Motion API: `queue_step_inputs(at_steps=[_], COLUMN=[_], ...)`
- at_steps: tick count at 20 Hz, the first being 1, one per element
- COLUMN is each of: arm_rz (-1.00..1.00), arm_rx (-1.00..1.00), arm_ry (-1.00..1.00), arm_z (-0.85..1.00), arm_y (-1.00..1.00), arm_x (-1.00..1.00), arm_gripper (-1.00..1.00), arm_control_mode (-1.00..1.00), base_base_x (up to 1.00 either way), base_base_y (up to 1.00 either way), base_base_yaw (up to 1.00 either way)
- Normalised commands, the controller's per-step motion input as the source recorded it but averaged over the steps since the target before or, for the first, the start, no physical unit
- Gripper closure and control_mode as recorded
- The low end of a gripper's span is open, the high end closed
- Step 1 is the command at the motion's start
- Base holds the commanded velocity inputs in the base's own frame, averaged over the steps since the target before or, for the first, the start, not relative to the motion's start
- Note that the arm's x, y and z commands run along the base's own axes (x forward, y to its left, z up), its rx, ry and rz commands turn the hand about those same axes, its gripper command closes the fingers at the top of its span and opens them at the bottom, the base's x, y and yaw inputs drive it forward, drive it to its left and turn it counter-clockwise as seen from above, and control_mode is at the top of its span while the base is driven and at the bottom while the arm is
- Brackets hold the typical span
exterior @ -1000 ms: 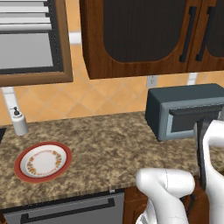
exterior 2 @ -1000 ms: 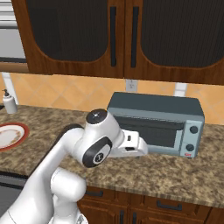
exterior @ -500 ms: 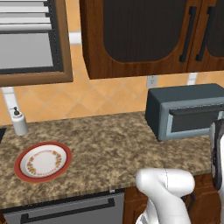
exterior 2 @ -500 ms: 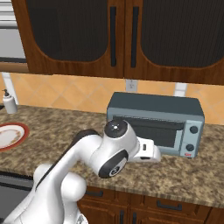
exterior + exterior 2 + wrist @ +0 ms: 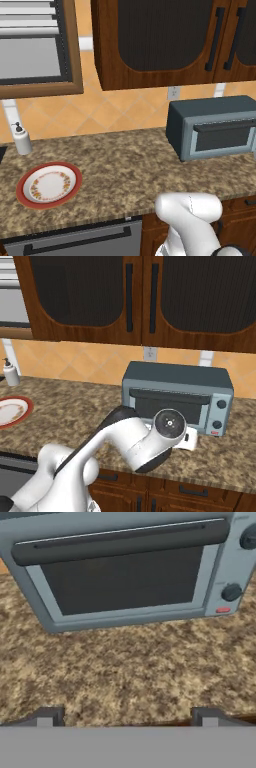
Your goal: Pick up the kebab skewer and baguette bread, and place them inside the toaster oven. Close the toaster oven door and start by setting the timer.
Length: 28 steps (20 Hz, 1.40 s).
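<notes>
My gripper (image 5: 127, 716) is spread wide and holds nothing. The toaster oven (image 5: 125, 567) sits at twelve o'clock, its door (image 5: 122, 579) shut. Loading food is apparently done, and setting the timer is still undone.

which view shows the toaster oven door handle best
The hand view: the handle runs large and unblocked across the closed door. The left base view shows it small, at an angle. In the right base view the arm covers part of the door, though the handle shows.
</notes>
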Motion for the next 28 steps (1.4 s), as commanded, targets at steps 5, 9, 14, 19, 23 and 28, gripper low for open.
queue_step_inputs(at_steps=[5,9,14,19,23,28], arm_rz=[0.0,0.0,0.04,0.22,0.31,0.36], arm_rx=[0.12,-0.01,-0.13,-0.29,-0.36,-0.41], arm_ry=[-0.11,-0.11,-0.08,-0.11,-0.15,-0.12], arm_z=[0.01,0.1,0.05,0.0,0.0,0.02], arm_y=[-0.25,-0.2,-0.2,-0.2,-0.21,-0.28], arm_x=[0.0,0.0,0.03,0.05,0.02,0.0], arm_gripper=[-1.0,-1.0,-1.0,-1.0,-1.0,-1.0], arm_control_mode=[-1.0,-1.0,-1.0,-1.0,-1.0,-1.0], base_base_x=[0.0,0.0,0.0,0.0,0.0,0.0], base_base_y=[0.0,0.0,0.0,0.0,0.0,0.0], base_base_yaw=[0.0,0.0,0.0,0.0,0.0,0.0])
